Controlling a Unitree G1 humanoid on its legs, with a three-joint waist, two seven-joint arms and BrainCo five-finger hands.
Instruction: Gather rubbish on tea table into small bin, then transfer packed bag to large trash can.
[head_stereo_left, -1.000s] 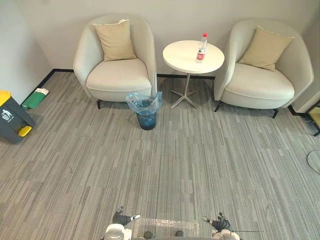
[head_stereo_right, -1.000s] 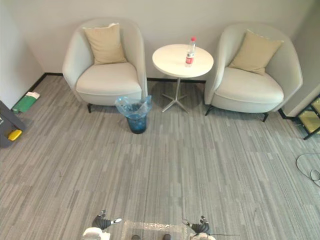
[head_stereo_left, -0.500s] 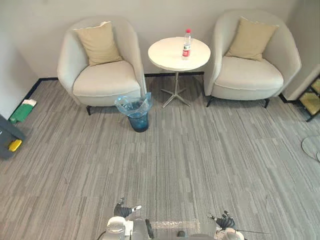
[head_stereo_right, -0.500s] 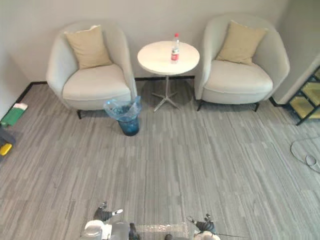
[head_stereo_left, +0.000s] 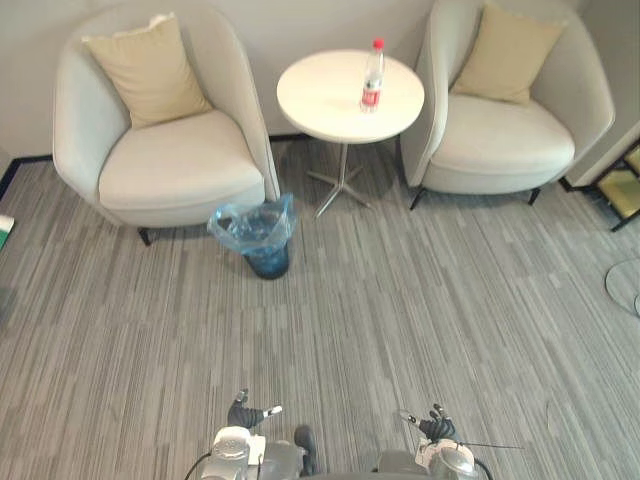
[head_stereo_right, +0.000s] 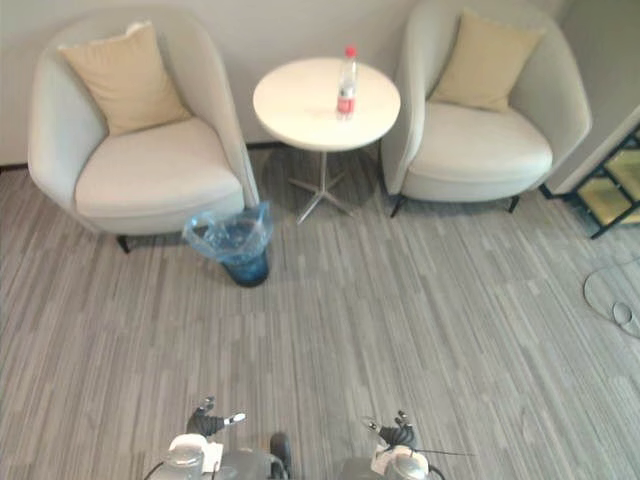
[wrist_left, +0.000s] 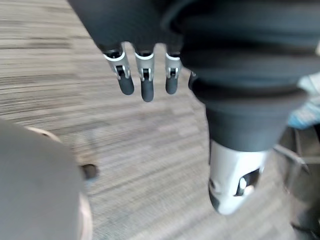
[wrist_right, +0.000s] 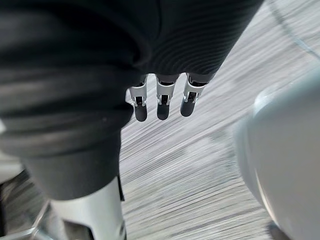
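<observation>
Bottle (head_stereo_left: 372, 75): clear plastic, red cap, red label. Stood upright on the round white tea table (head_stereo_left: 310, 110), a little right of its middle, far from both hands. Judged light, thin-walled and somewhat slick; apt to tip if nudged high, so best gripped round the labelled middle. Could not tell how full.

Noted left armchair (head_stereo_left: 165, 170) and right armchair (head_stereo_left: 505, 145) flanking the table, each with a tan cushion (head_stereo_left: 148, 70). Noted small bin (head_stereo_left: 266, 260) with blue bag (head_stereo_left: 250, 222) on the carpet (head_stereo_left: 400, 320), near-left of the table.

Saw left hand (head_stereo_left: 243, 412) and right hand (head_stereo_left: 436, 428) low at the near edge, fingers straight and slack, holding nothing.

Probably office lounge; armchairs (head_stereo_left: 170, 172), tea table (head_stereo_left: 318, 98), carpet (head_stereo_left: 420, 300).
</observation>
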